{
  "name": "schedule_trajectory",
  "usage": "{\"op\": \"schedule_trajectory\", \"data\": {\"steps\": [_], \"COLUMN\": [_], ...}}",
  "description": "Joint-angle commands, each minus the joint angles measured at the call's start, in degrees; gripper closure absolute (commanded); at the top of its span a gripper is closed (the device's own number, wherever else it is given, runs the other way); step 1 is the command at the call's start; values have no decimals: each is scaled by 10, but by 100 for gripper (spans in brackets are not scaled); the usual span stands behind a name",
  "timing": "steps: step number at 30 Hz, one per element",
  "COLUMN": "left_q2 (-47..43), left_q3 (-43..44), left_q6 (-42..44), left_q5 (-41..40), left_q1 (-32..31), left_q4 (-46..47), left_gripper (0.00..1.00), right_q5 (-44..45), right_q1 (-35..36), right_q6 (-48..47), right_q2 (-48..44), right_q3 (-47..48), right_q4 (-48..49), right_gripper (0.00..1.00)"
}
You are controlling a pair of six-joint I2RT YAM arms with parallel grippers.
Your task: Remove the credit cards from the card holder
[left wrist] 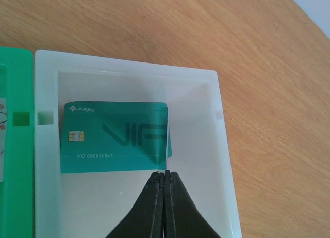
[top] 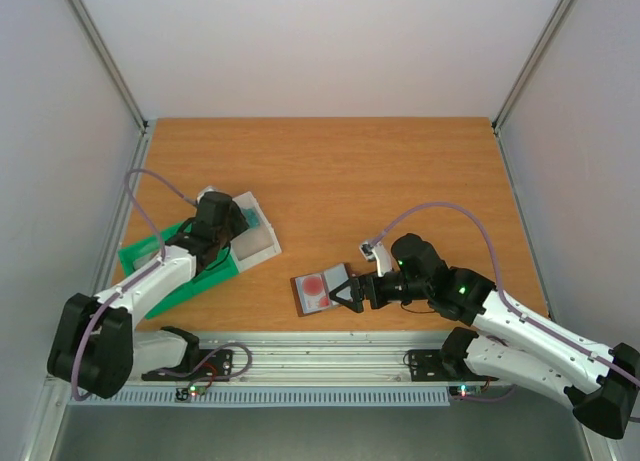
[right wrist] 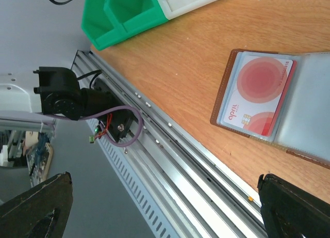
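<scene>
Right gripper (top: pixel 350 293) stood wide open and empty, just beside holder (top: pixel 322 289) at its 3 o'clock, near the table's (top: pixel 330 171) front edge. Holder lay flat, spread open, with the red card (right wrist: pixel 256 96) seated in one pocket. The other panel looked empty but ran out of the wrist view. Couldn't tell which way that pocket opened.

Further back, at holder's 10 o'clock, left gripper (left wrist: pixel 165 196) was closed on a thin card, its tips over the box (left wrist: pixel 129 60) right at the edge of the teal card (left wrist: pixel 116 137) lying inside. Tray (top: pixel 170 271) butted the box at 9 o'clock in the left wrist view.

My read:
- Pinch only the red card's free edge, not the pocket film.
- Pull straight along the pocket, low and slow.
- Holder was loose and would likely drag, so pinning its brown edge with the left gripper should help.
- Main risk was lifting the panel along with the card.
</scene>
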Motion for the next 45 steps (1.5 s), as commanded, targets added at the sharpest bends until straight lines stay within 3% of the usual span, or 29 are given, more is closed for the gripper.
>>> {"op": "schedule_trajectory", "data": {"steps": [1, 27, 45], "left_q2": [16, 60, 83], "left_q3": [-10, 2, 23], "left_q6": [2, 3, 2], "left_q5": [-20, -47, -55], "left_q1": [2, 3, 2], "left_q4": [48, 24, 7], "left_gripper": [100, 100, 95], "right_q5": [6, 3, 3], "right_q1": [2, 2, 2], "right_q6": [6, 9, 7], "right_q2": [1, 18, 13], "right_q3": [1, 11, 14], "right_q4": [9, -3, -10], "right_gripper": [2, 2, 1]}}
